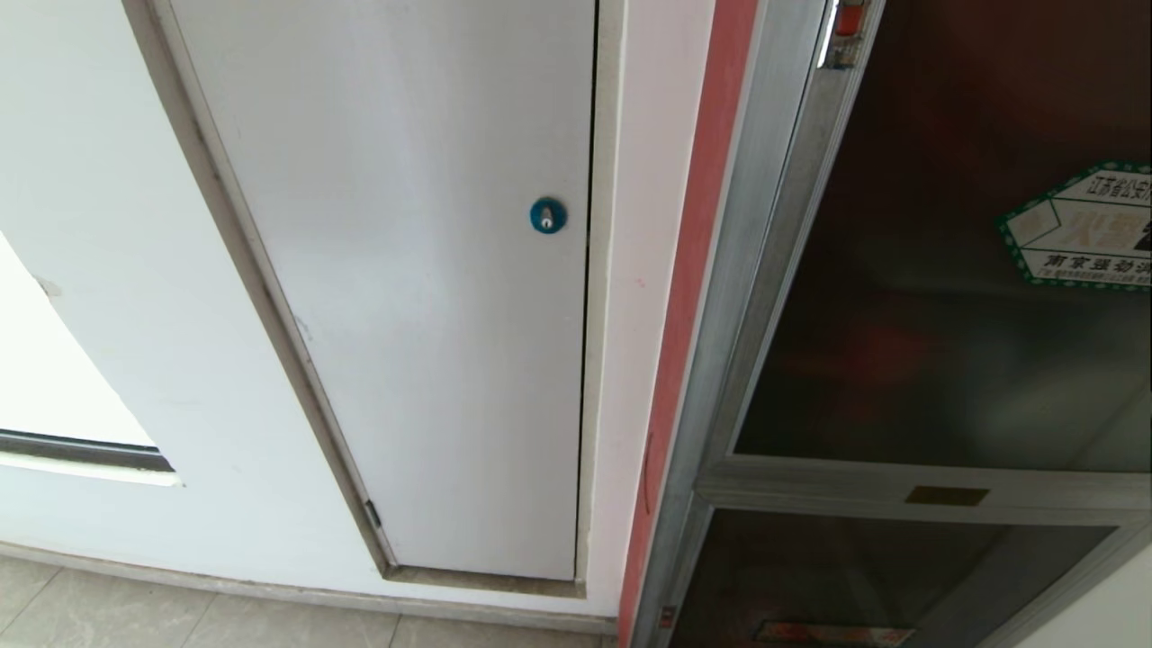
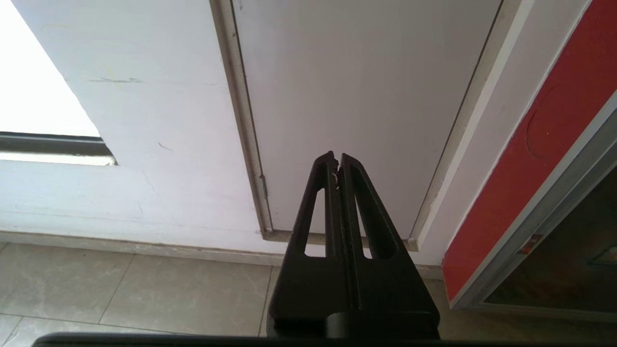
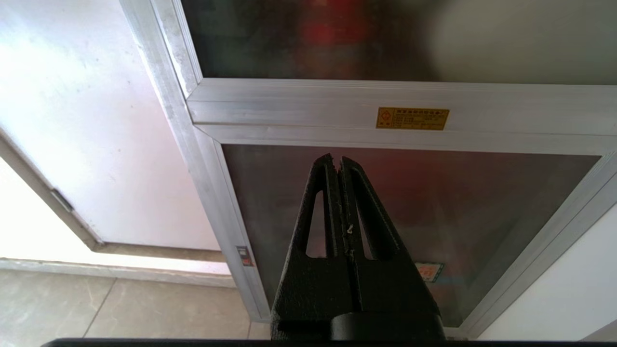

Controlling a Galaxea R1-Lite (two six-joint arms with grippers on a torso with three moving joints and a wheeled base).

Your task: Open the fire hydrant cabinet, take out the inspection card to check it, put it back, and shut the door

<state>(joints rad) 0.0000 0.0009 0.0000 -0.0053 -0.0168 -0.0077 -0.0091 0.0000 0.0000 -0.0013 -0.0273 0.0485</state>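
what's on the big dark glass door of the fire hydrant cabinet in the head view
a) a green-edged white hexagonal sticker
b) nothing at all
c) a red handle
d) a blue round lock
a: the door of the fire hydrant cabinet bears a green-edged white hexagonal sticker with Chinese text near its right side; the blue round lock sits on the white panel to the left.

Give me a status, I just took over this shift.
Left gripper shut, empty, facing white panel. Right gripper shut, empty, facing fire hydrant cabinet. Door closed, untouched. Inspection card not visible. Nothing in the way.
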